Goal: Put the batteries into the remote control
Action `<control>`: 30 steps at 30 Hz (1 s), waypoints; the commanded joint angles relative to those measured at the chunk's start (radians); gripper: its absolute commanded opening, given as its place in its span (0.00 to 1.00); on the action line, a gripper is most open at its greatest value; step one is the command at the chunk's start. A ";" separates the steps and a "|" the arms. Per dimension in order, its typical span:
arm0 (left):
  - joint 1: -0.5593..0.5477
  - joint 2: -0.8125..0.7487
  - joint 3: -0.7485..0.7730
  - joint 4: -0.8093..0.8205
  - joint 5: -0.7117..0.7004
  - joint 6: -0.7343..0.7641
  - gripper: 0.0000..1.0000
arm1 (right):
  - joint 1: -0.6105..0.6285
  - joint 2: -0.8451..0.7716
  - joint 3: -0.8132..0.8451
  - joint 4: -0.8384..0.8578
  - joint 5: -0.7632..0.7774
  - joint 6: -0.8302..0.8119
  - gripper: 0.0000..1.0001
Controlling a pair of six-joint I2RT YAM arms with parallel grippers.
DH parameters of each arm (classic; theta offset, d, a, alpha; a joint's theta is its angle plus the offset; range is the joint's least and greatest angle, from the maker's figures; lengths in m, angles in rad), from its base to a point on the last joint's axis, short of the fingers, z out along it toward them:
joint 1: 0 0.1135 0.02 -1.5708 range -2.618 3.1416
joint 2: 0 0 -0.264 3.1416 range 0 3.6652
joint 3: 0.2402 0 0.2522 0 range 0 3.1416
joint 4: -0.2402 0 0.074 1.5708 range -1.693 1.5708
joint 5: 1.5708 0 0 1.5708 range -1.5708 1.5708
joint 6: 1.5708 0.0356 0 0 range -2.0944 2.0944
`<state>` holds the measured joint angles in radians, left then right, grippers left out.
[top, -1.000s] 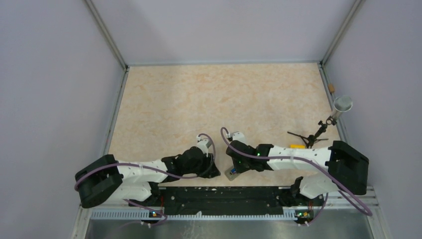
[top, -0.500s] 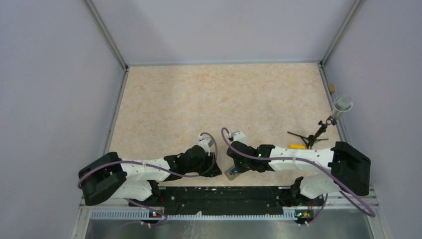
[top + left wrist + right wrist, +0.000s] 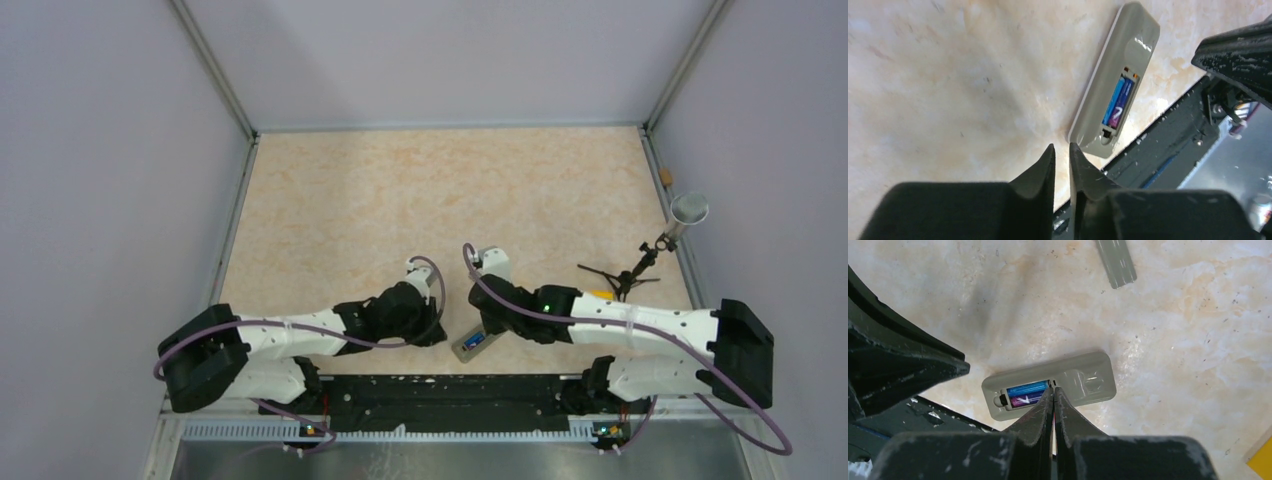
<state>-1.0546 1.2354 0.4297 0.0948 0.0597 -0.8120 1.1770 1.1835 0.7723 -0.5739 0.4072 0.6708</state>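
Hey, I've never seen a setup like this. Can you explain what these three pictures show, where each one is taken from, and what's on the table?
These are two robot arms bolted at the near edge of a table. The wide picture looks down from above and behind them. The other two pictures come from a small camera on each wrist, so the dark wedges at the bottom are that arm's own claw: the left claw and the right claw. Both are all but closed and hold nothing. Between them lies the remote control, grey back up, with the two blue batteries sitting side by side in its recess. A loose grey strip, probably the battery cover, lies a little way off on the table.
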 commanded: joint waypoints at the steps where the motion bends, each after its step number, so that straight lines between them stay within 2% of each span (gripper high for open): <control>1: -0.001 0.029 0.093 -0.084 -0.098 0.062 0.10 | -0.009 -0.059 -0.040 -0.039 0.032 0.048 0.00; 3: 0.003 0.058 0.124 -0.090 -0.112 0.078 0.01 | -0.015 -0.074 -0.073 -0.031 0.017 0.072 0.00; 4: 0.005 0.074 0.139 -0.115 -0.110 0.084 0.00 | -0.017 -0.079 -0.087 -0.029 0.011 0.084 0.00; 18: 0.010 0.264 0.242 -0.105 0.000 0.096 0.00 | -0.017 -0.004 -0.197 -0.002 -0.004 0.213 0.00; 30: 0.011 0.254 0.209 -0.117 0.059 0.083 0.00 | -0.018 0.141 -0.178 0.171 -0.050 0.179 0.00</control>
<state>-1.0470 1.4990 0.6430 -0.0257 0.0872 -0.7303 1.1667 1.2728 0.5777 -0.4946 0.3950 0.8635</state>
